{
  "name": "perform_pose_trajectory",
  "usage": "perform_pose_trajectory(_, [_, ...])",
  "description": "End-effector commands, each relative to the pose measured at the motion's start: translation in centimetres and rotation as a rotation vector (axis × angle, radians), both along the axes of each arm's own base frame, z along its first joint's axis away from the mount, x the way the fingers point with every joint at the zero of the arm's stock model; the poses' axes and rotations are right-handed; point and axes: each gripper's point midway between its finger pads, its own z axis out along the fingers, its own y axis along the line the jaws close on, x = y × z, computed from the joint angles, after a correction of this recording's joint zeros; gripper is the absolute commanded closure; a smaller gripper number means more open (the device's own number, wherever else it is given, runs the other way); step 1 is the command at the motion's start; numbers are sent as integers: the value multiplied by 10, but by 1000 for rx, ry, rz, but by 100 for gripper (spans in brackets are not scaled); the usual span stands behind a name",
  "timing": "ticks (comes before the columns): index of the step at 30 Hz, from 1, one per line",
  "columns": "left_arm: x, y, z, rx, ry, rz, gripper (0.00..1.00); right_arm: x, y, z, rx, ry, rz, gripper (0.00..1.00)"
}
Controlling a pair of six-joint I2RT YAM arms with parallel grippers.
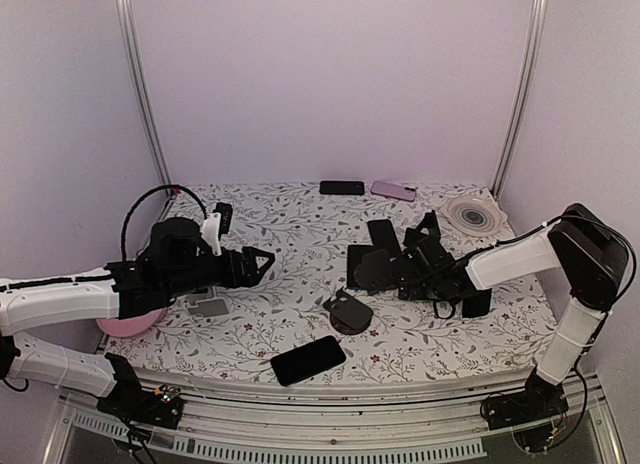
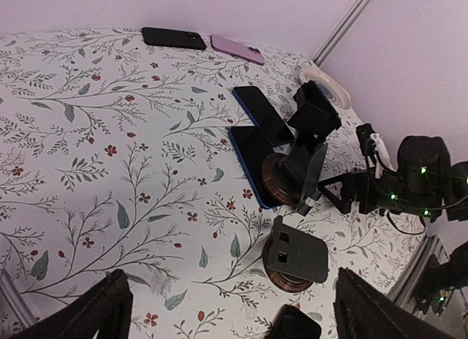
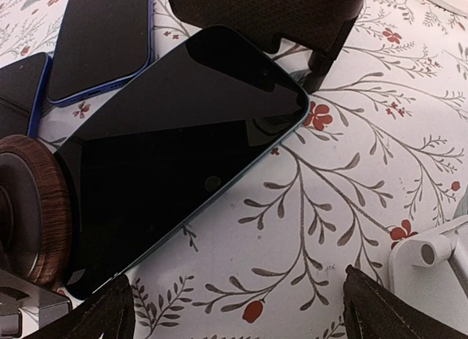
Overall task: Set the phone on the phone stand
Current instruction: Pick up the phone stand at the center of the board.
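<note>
I count five phones for certain. A back black phone [image 1: 341,187] and a lilac phone [image 1: 393,191] lie near each other along the far edge. A front black phone [image 1: 308,360] lies alone near the arms' side. A second blue-rimmed phone [image 3: 102,39] and the blue-edged phone [image 3: 183,149] lie mid-table under the right arm. A dark slab at the left edge of my right wrist feed may be a sixth phone, but I cannot tell.

There are two black stands on round wooden bases. The near phone stand [image 1: 347,311] stands by itself. The other stand's wooden base [image 3: 33,207] sits against one end of the blue-edged phone.

That phone lies flat with its screen up. The glass is dark and glossy, the corners are rounded, and a thin blue rim runs around it.

The right gripper [image 3: 241,317] hangs just above the phone with its fingers [image 3: 102,313] spread wide, gripping nothing. The left gripper [image 1: 262,264] is equally wide and holds nothing, and it is well apart from the phones.

The table [image 1: 270,224] is covered in white cloth printed with grey-green sprigs and small red flowers. A pink bowl [image 1: 130,324] sits at the left and a white ringed disc [image 1: 473,215] at the back right. The walls [image 1: 330,74] are pale, with a metal post [image 1: 140,84] in each rear corner.
</note>
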Motion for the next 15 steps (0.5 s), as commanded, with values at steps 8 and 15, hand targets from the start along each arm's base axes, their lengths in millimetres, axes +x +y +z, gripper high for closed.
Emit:
perform_pose_trajectory(8, [-2,-6,2,11,-2,-22,3,-8,36,31,69,24,112,1])
perform_pose_trajectory(15, [-3,-5,1,12,-1,-20,3,5,54,47,91,-5,158,1])
